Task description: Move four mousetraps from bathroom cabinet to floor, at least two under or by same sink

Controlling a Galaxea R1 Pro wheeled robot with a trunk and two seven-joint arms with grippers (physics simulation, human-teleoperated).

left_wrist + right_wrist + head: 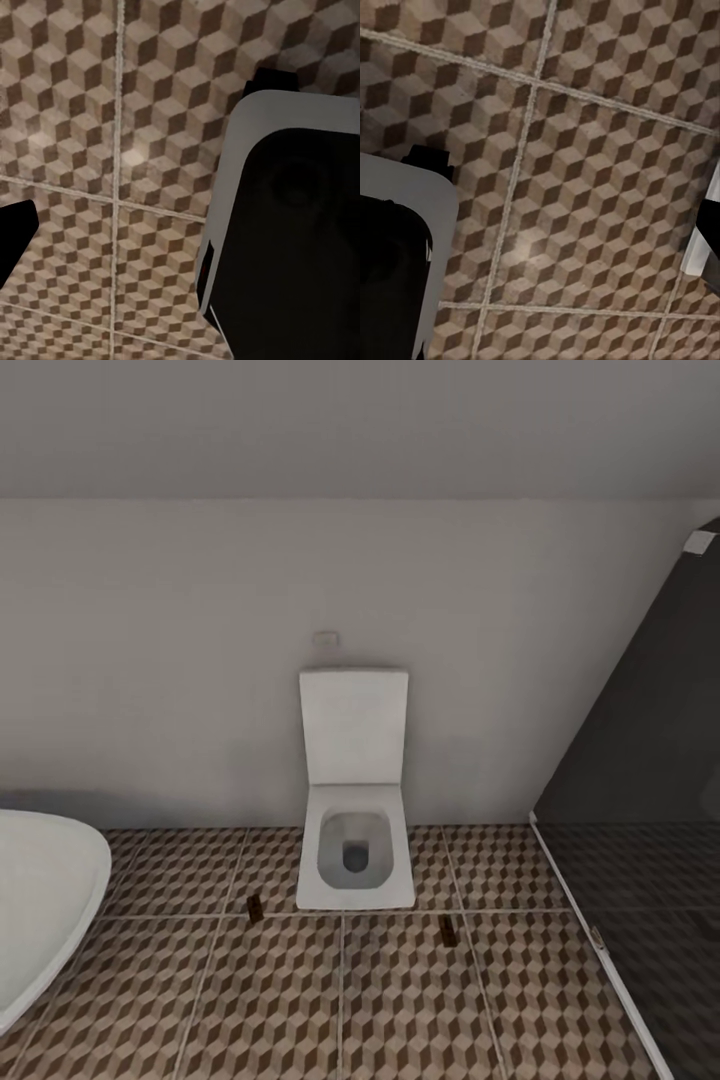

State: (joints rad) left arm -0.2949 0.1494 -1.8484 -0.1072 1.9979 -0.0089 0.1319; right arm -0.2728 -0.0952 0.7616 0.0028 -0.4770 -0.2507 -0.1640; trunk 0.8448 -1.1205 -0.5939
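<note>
Two mousetraps lie on the cube-patterned bathroom floor (400,1000) in the head view. One mousetrap (255,907) is by the toilet's front left corner and the other mousetrap (448,931) is off its front right corner. The sink and the cabinet are out of view. In the left wrist view my left gripper (180,251) hangs over bare tiles, one dark finger (15,240) at the frame's edge, nothing between the fingers. My right gripper (540,232) likewise faces bare floor, one finger (706,225) at the edge, holding nothing.
A square white toilet (355,830) with raised lid stands against the far wall. The oval white bathtub (40,900) juts in at the left. A dark glass shower (650,810) closes the right side. My own grey-and-black body (292,225) shows in both wrist views.
</note>
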